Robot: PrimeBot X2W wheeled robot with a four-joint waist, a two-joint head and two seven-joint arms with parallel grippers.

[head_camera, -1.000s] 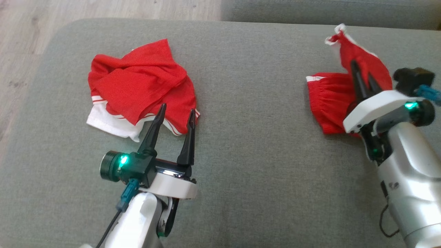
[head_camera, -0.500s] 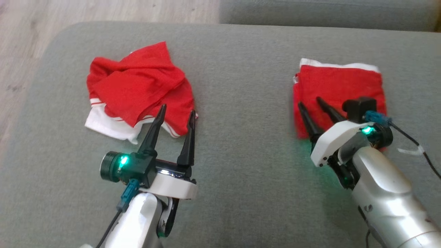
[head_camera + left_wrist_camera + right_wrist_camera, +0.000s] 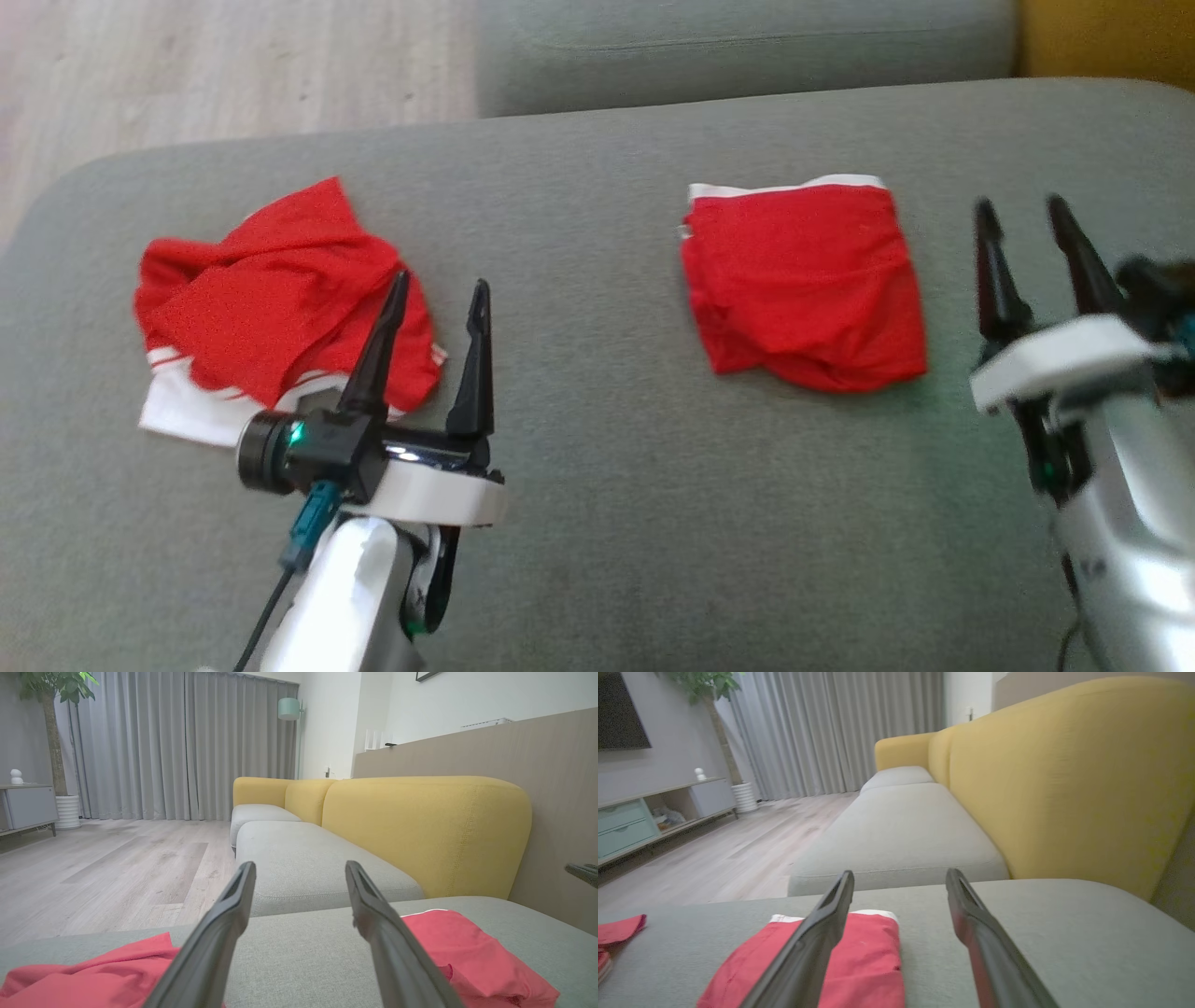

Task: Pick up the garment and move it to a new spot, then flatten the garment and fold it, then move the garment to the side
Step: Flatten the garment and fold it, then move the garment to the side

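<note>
my right gripper [image 3: 1019, 203] apart, empty, right of folded garment [image 3: 803, 280]; left gripper [image 3: 441, 280] apart too. i'd lift clear, no snagging.

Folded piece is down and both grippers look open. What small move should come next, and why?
Probably lower the left gripper onto the crumpled garment at its near edge: its open fingers sit right there, while the folded garment lies flat, clear of the open right gripper.
</note>
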